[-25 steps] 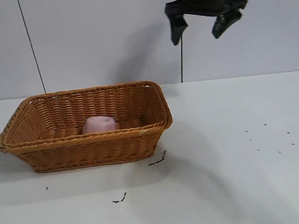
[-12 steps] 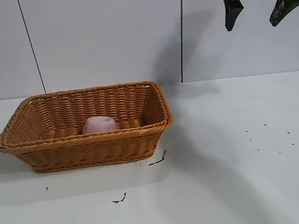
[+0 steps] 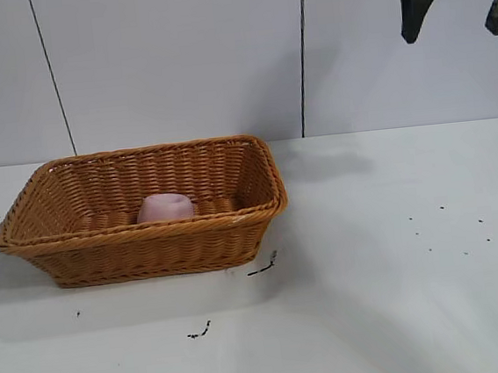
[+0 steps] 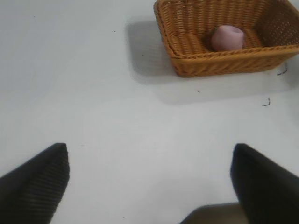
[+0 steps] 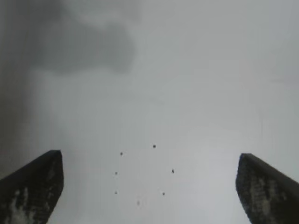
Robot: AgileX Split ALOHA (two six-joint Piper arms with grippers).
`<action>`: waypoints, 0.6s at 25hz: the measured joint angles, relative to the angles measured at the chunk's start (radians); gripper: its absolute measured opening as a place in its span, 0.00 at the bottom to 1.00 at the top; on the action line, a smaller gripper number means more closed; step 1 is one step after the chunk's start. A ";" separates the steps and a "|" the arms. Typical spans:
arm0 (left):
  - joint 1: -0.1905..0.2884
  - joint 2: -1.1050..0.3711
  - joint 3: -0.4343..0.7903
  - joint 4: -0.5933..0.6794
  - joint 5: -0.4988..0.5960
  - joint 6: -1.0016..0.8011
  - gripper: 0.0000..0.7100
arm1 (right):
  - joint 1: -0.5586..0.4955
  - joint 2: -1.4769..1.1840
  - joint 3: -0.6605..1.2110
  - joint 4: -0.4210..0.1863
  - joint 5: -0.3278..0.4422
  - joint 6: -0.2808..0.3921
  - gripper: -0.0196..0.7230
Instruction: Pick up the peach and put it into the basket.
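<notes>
The pale pink peach (image 3: 164, 207) lies inside the orange-brown wicker basket (image 3: 148, 236) at the table's left; both also show in the left wrist view, the peach (image 4: 227, 38) in the basket (image 4: 187, 56). My right gripper (image 3: 456, 3) hangs high at the upper right, far from the basket, open and empty; its wrist view shows the fingers spread wide (image 5: 149, 186) over bare table. My left gripper (image 4: 149, 179) is open and empty, away from the basket; it is out of the exterior view.
Small dark specks (image 3: 447, 229) dot the white table at the right. Two dark scraps (image 3: 264, 266) lie in front of the basket's near right corner. A pale panelled wall stands behind the table.
My right gripper has moved up and to the right, away from above the basket, staying open. The peach and basket have not moved.
</notes>
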 joint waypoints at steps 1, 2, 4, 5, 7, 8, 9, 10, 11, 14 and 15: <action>0.000 0.000 0.000 0.000 0.000 0.000 0.97 | 0.000 -0.066 0.071 -0.002 0.001 0.000 0.95; 0.000 0.000 0.000 0.000 0.000 0.000 0.97 | 0.000 -0.124 0.141 -0.003 0.002 0.000 0.95; 0.000 0.000 0.000 0.000 0.000 0.000 0.97 | 0.000 -0.260 0.266 -0.006 0.003 0.000 0.95; 0.000 0.000 0.000 0.000 0.000 0.000 0.97 | 0.000 -0.317 0.332 -0.006 -0.001 0.000 0.95; 0.000 0.000 0.000 0.000 0.000 0.000 0.97 | 0.000 -0.450 0.446 -0.006 -0.027 0.000 0.95; 0.000 0.000 0.000 0.000 0.000 0.000 0.97 | 0.000 -0.521 0.504 -0.006 -0.045 0.000 0.95; 0.000 0.000 0.000 0.000 0.000 0.000 0.97 | 0.000 -0.582 0.559 -0.006 -0.063 0.000 0.95; 0.000 0.000 0.000 0.000 0.000 0.000 0.97 | 0.000 -0.656 0.602 -0.006 -0.087 0.000 0.95; 0.000 0.000 0.000 0.000 0.000 0.000 0.97 | 0.000 -0.732 0.651 -0.006 -0.110 0.000 0.95; 0.000 0.000 0.000 0.000 0.000 0.000 0.97 | 0.000 -0.947 0.775 -0.007 -0.175 -0.004 0.95; 0.000 0.000 0.000 0.000 0.000 0.000 0.97 | 0.000 -1.022 0.811 -0.007 -0.190 -0.004 0.95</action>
